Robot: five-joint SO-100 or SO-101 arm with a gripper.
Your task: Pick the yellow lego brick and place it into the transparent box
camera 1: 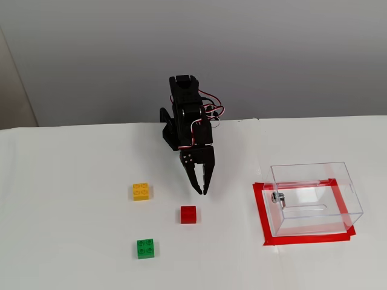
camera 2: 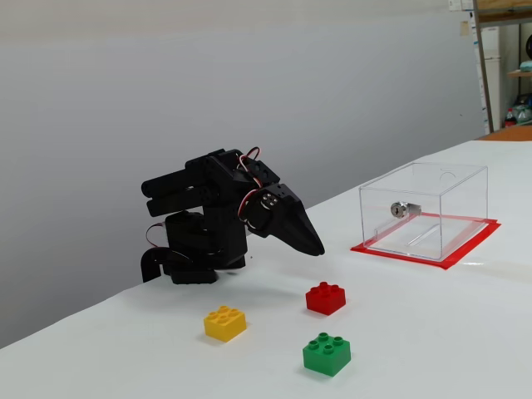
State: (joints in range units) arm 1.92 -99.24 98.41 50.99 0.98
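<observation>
The yellow lego brick lies on the white table, left of my gripper; it also shows in a fixed view at the front. The transparent box stands empty on a red taped patch at the right, seen too in the other fixed view. My black gripper hangs above the table between brick and box, fingers together and holding nothing. In the side-on fixed view the gripper points down toward the right, above and behind the red brick.
A red brick lies just in front of the gripper, and a green brick lies nearer the front; both also show in the side-on fixed view, red and green. The arm's base stands at the table's back.
</observation>
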